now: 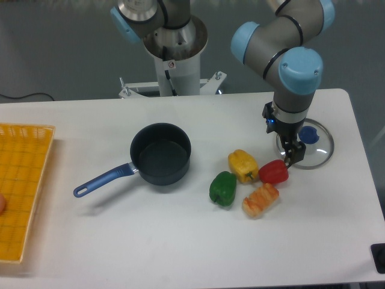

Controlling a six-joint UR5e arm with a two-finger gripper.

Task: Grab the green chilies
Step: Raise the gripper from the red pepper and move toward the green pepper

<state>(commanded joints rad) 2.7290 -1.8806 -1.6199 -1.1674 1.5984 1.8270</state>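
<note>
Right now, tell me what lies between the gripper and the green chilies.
In the camera view, the red pepper and the yellow pepper lie between the gripper and the green chilies.

Arm bent downward, claw point(292, 155) vertical, fingers indistinct

Glossy plastic green chilies point(223, 188), matt dark pot point(160, 153), smooth white table point(180, 241).

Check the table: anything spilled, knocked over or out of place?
Nothing spilled or broken. One oddity: the glass lid lies flat on the table, away from the pot, and the gripper hangs over the lid's near edge by the red pepper, not over the green pepper.
</note>
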